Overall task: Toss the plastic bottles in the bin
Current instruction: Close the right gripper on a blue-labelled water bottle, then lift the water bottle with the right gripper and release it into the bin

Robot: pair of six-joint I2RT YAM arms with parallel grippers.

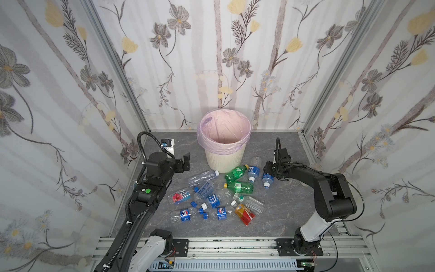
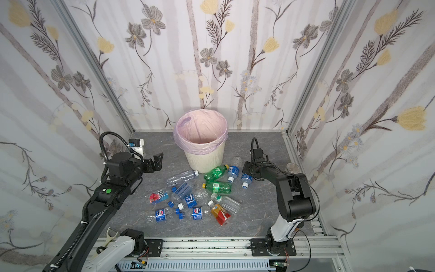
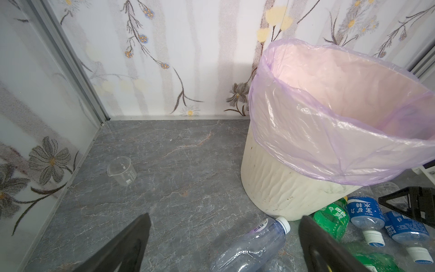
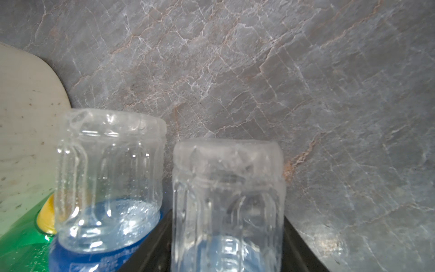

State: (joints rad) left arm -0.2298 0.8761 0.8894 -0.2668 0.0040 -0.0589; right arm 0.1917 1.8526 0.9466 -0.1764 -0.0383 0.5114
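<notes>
The right gripper (image 1: 268, 173) clamps a blue-labelled bottle (image 1: 267, 178) near the bin (image 1: 223, 160); the left gripper (image 1: 186, 162) hangs wide open, empty. A lift over the rim likely follows.

Cream-white ribbed bin (image 1: 223, 162), lined with a pink bag, upright at far centre. Plastic bottles (image 1: 213, 200) strewn on their sides just near of it: mostly clear with blue labels, two green bottles (image 1: 235, 173), one orange-red labelled bottle (image 1: 244, 213). Rightmost bottle (image 1: 267, 180) lying white cap nearward.

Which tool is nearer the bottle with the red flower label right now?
Left. The left tool hangs open just beyond the red-flower bottle; the right tool is much farther off, around a blue-labelled bottle.
</notes>
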